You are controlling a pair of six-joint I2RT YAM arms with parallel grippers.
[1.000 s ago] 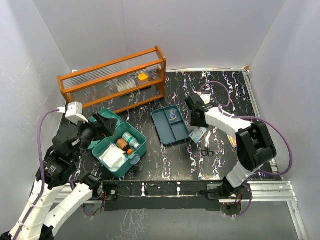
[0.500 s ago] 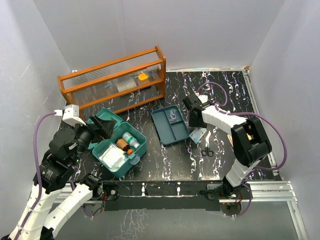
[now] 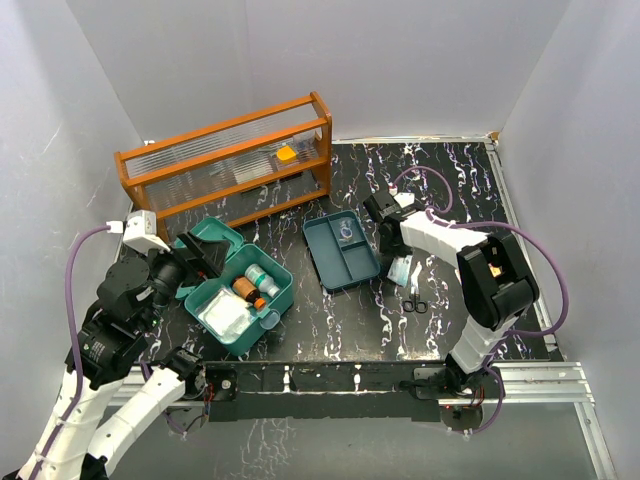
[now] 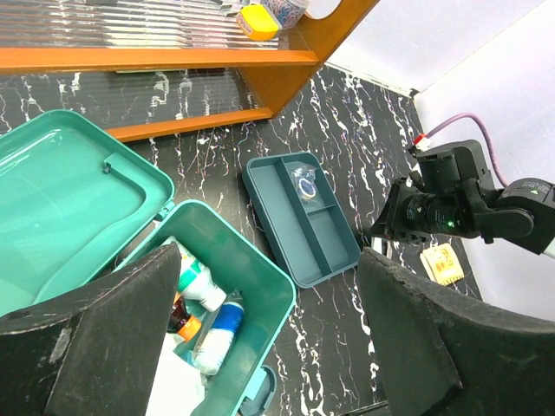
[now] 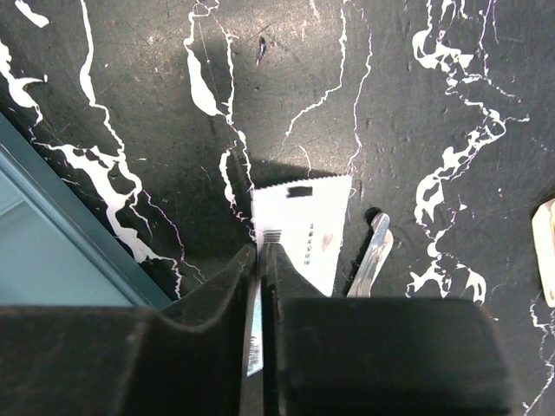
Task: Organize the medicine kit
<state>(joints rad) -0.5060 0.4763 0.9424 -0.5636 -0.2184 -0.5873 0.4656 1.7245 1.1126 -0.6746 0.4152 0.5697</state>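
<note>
Beside the tray insert (image 3: 326, 256), the right gripper (image 5: 262, 250) pinches a white packet (image 5: 309, 227); left gripper (image 4: 269, 264) open.

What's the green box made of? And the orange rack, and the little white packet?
Green box: looks like smooth, shiny plastic, moulded with rounded corners. Orange rack: probably varnished wood, with clear ribbed panels, perhaps plastic. White packet: likely paper or foil; its edge is zigzag-cut.
</note>
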